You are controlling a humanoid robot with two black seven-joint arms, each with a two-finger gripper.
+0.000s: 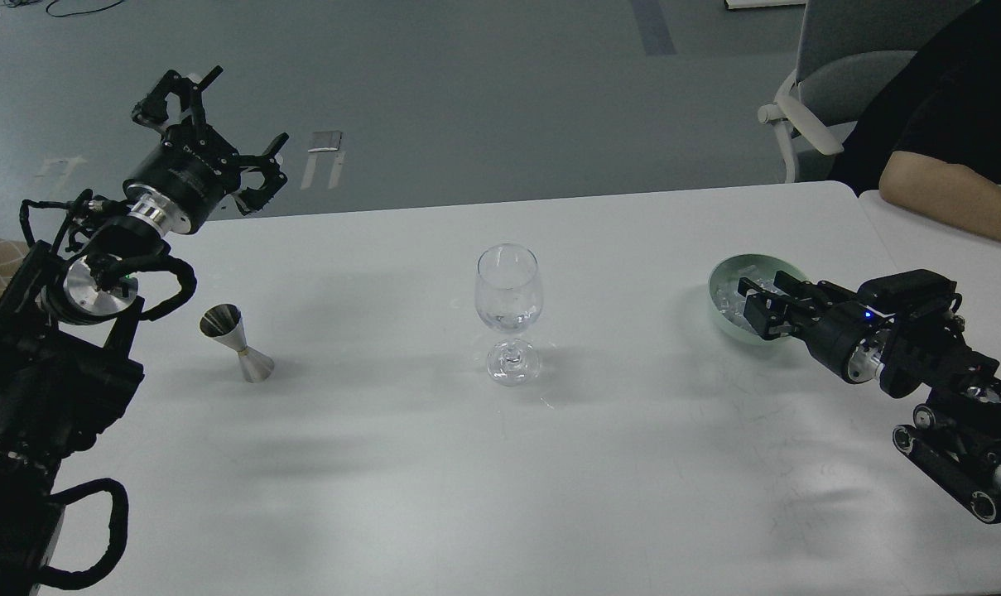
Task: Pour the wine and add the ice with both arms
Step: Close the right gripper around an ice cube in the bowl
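Several bits of ice (pixel 730 295) sat in the green bowl (pixel 719 273) near the desk's (pixel 434 497) right edge. They looked slick, hard and light, so I'd pinch one cube across flat sides. Right gripper (pixel 750 305) was in the bowl, couldn't tell its grip. Left gripper (pixel 210 124) spread, empty, past the far-left corner. No readable writing.

Single head view: set high, aimed forward and down across the white table (pixel 550 463); floor (pixel 467 83) seen beyond.
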